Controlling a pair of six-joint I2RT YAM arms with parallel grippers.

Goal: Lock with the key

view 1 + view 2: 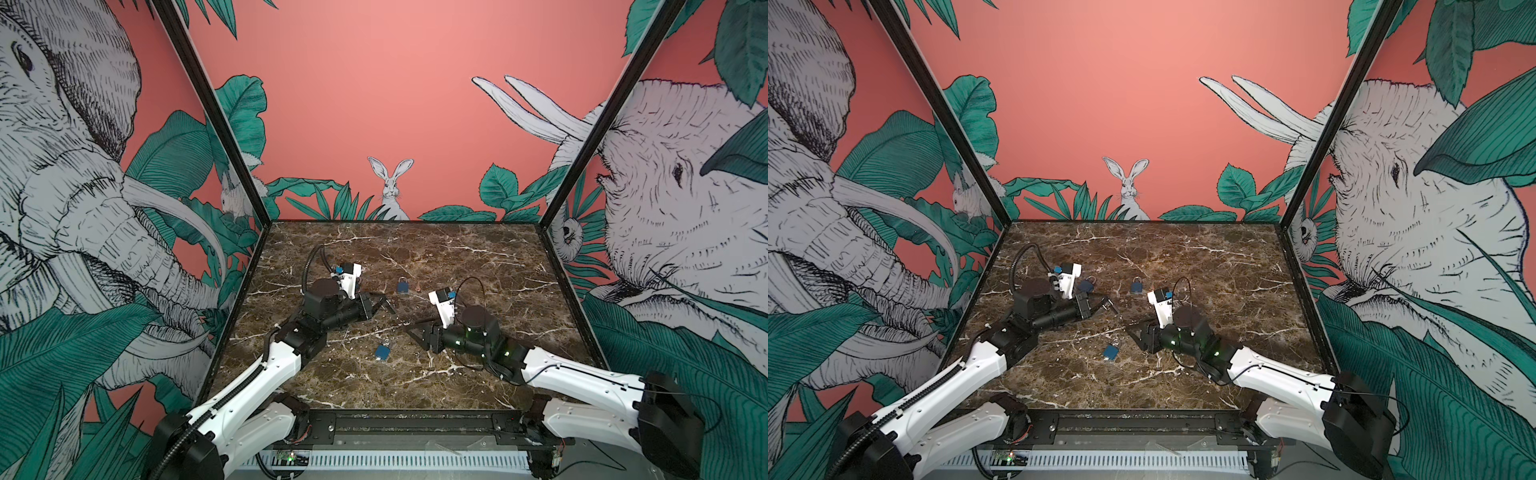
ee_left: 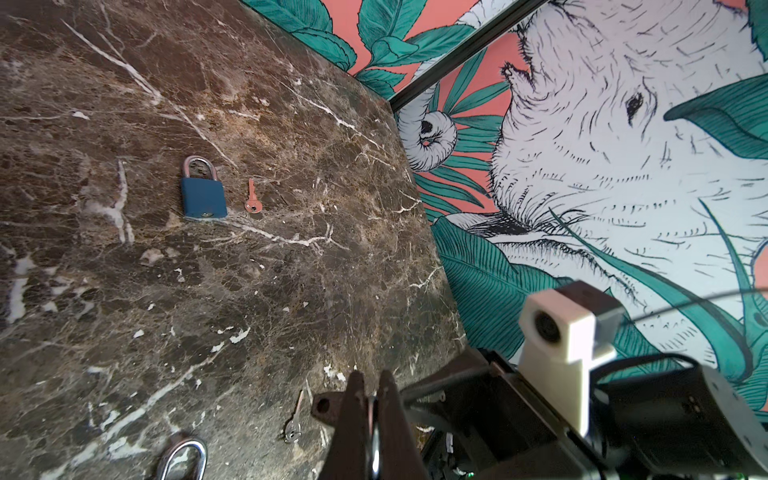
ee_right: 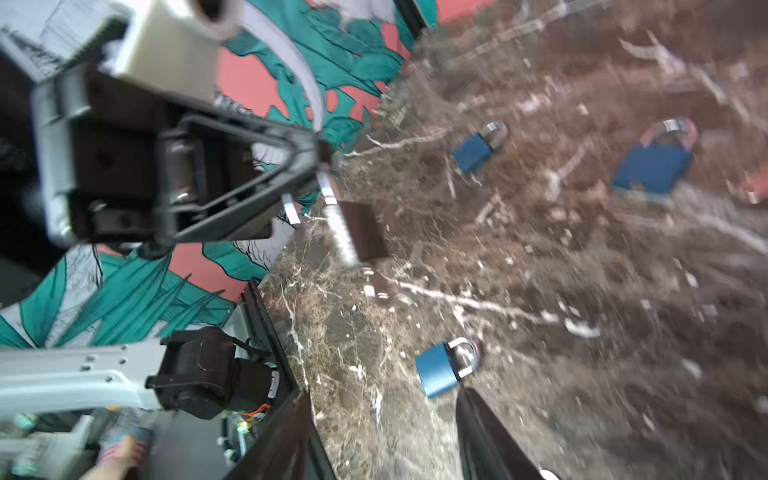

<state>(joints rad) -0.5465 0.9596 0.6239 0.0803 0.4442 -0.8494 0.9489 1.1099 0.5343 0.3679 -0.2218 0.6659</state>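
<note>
My left gripper (image 2: 372, 382) is shut on the silver shackle of a dark brown padlock (image 3: 365, 228), held well above the marble; in both top views it sits left of centre (image 1: 380, 301) (image 1: 1100, 301). A small silver key (image 2: 295, 424) lies on the table beside that gripper's tips. A pink key (image 2: 251, 199) lies next to a blue padlock (image 2: 203, 195) (image 1: 402, 285) further back. My right gripper (image 3: 395, 449) (image 1: 415, 331) stands open with nothing between its fingers. It points at another blue padlock (image 3: 444, 370) (image 1: 382, 351) lying just ahead of it.
A further blue padlock (image 1: 1086, 284) lies behind the left wrist. The marble table (image 1: 457, 257) is boxed in by patterned walls on three sides, with a black rail (image 1: 415, 419) along the front edge. The right wrist view is blurred.
</note>
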